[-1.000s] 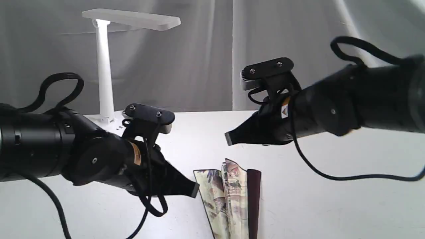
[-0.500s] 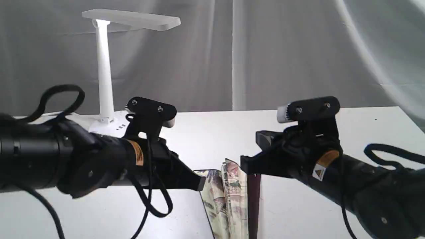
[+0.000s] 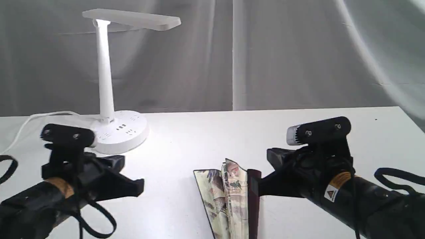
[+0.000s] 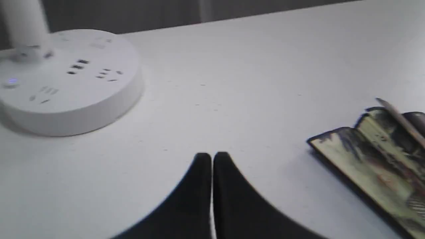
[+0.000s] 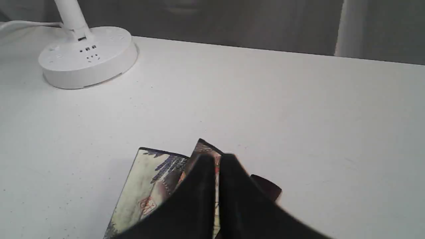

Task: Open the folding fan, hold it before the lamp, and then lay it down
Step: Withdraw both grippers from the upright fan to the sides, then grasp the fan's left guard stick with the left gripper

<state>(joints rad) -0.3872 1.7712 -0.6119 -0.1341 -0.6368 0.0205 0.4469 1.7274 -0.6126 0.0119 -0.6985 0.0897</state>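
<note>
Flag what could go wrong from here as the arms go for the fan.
1. The right gripper sits with jaws shut at the folding fan's maroon guard; pressing on like that may shove the fan across the table rather than grasp it.
2. The fan's paper pleats stand raised; a pinch there could crease or tear them.
3. The left gripper, also shut, is near the lamp base; a wide swing might knock its slim stem.

We read this as a robot test station. A white table (image 3: 206, 132) stands before grey draped curtains (image 3: 298, 56). A cabled black left arm (image 3: 26, 202) and right arm (image 3: 368, 202) reach over it.
</note>
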